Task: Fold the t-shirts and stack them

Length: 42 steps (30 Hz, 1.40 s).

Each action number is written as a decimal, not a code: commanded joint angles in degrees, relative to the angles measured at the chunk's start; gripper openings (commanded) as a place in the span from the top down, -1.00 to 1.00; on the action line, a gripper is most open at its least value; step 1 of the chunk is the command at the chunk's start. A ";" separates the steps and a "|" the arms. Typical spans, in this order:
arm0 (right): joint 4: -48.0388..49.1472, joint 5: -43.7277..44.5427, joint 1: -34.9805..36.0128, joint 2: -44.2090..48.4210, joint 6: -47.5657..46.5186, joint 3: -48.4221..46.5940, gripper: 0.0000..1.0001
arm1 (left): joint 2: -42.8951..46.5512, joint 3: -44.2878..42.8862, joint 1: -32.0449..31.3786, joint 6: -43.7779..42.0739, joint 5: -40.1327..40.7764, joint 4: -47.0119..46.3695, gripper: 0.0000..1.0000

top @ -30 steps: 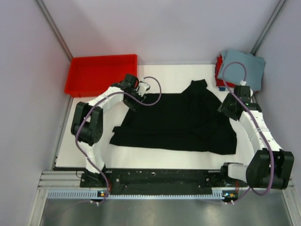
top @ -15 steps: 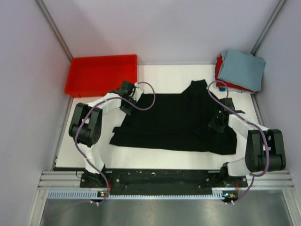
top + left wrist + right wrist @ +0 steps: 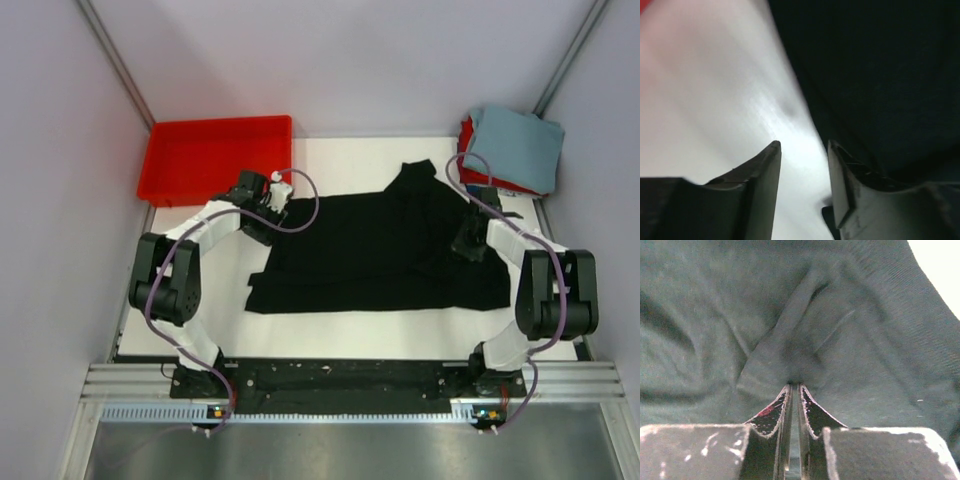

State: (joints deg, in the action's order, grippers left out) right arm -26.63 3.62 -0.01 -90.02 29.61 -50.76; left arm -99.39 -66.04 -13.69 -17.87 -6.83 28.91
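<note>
The large black t-shirt (image 3: 380, 250) lies spread and rumpled across the white table, also filling the right wrist view (image 3: 790, 315). My left gripper (image 3: 268, 228) is at the shirt's left edge; its jaws stand open (image 3: 804, 145) with bare table between them and the black t-shirt (image 3: 880, 75) under the right finger. My right gripper (image 3: 468, 245) is on the shirt's right side, shut (image 3: 794, 385) on a pinched fold of the black cloth. A folded grey-blue t-shirt (image 3: 515, 145) lies on a folded red t-shirt (image 3: 467, 140) at the far right corner.
A red plastic tray (image 3: 215, 158) stands at the far left corner of the table (image 3: 340, 165). Grey walls close in on both sides and at the back. A small blue object (image 3: 471, 187) lies by the stack.
My right arm came down onto the shirt's right side and shut on it. My left gripper moved left to the shirt's edge. The shirt shifted slightly away from me.
</note>
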 commanded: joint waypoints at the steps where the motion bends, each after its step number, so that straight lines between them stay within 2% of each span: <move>1: -3.59 7.37 -2.36 0.10 -2.62 -7.67 0.78 | -2.36 -7.33 -2.04 3.71 -5.22 -0.87 0.00; 7: -5.97 7.81 -2.54 7.39 -1.14 -6.81 0.23 | -12.22 -15.08 -2.83 7.49 -5.74 0.10 -0.15; 10: -5.89 7.19 -4.20 10.99 1.24 -3.22 0.14 | -14.59 -17.01 -3.79 7.58 -4.16 -0.25 -0.10; 13: -4.31 7.19 -5.26 12.93 3.44 1.44 0.07 | -16.53 -18.59 -3.97 7.85 -2.23 0.62 0.18; 14: -3.78 7.11 -5.26 13.11 3.96 2.76 0.04 | -16.79 -18.86 -3.97 7.85 -1.87 0.97 0.36; 16: -2.03 6.32 -5.44 12.50 5.02 6.01 0.00 | -16.27 -18.25 -3.97 7.85 -1.78 0.54 0.86; 17: -0.98 5.44 -5.70 11.63 5.55 6.90 -0.01 | -15.83 -17.72 -3.97 8.02 -1.70 0.02 1.00; 21: 0.88 3.33 -7.19 5.92 7.04 7.96 0.04 | -11.45 -14.74 -3.89 7.85 -1.08 -0.08 1.00; 30: 0.97 6.40 -7.81 0.37 2.83 4.53 0.03 | 7.01 -1.55 0.50 3.72 2.17 1.24 1.00; 35: 0.62 5.79 -7.81 -0.86 1.07 2.87 0.03 | 9.83 2.31 5.60 1.35 2.52 2.47 1.00; 42: 0.44 3.33 -7.72 -3.67 -0.86 0.93 0.01 | 6.33 1.09 10.70 -3.92 1.90 1.25 1.00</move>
State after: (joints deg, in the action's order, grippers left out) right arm -27.68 6.94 -6.90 -89.62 30.96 -49.60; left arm -91.46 -64.14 -5.63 -16.64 -8.34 31.77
